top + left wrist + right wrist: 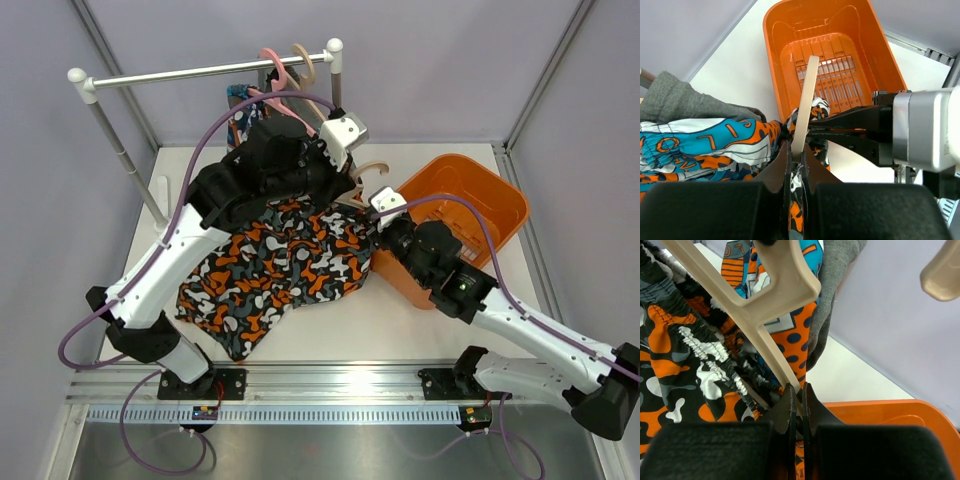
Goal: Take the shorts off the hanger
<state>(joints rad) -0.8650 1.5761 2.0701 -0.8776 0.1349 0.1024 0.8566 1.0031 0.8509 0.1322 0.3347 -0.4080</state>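
The camouflage shorts (280, 265) spread over the table (420, 330) toward 7 o'clock from both pincers, their elastic waistband nipped tight in the right pincer (799, 392) just beside the beige hanger (807, 95), whose bar the left pincer (796, 155) clamps firmly.

A white worktop (330, 340) sits inside pale lilac-grey walls (450, 60) (plain, evenly lit). A metal clothes rail (200, 72) stands at its far-left corner; a slotted metal track (330, 412) runs along the near edge.
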